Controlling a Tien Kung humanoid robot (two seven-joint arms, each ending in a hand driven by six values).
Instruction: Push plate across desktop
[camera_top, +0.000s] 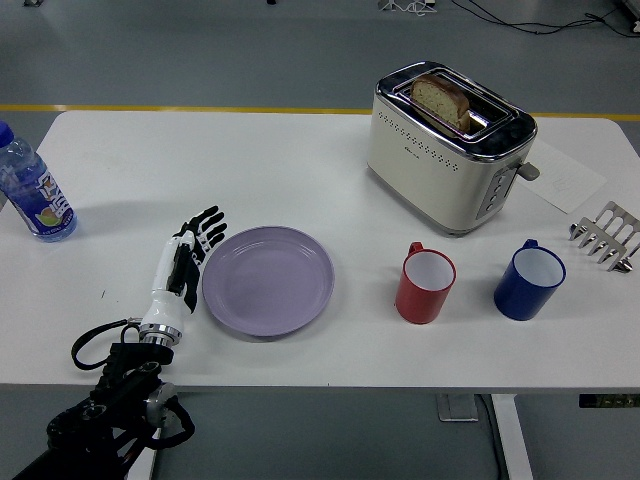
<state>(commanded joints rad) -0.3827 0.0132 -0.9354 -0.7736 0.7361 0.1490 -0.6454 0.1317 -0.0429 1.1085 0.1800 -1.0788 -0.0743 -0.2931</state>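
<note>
A lilac plate (268, 280) lies flat on the white table (300, 180), left of centre near the front edge. My left hand (185, 260) rests edge-on against the plate's left rim, fingers straight and spread, holding nothing. Its black arm comes up from the lower left corner. The right arm is out of view.
A red mug (427, 284) stands right of the plate, a blue mug (529, 280) further right. A cream toaster (448, 146) with bread sits at the back. A water bottle (32, 190) stands at the left edge, a metal rack (606, 235) at the right.
</note>
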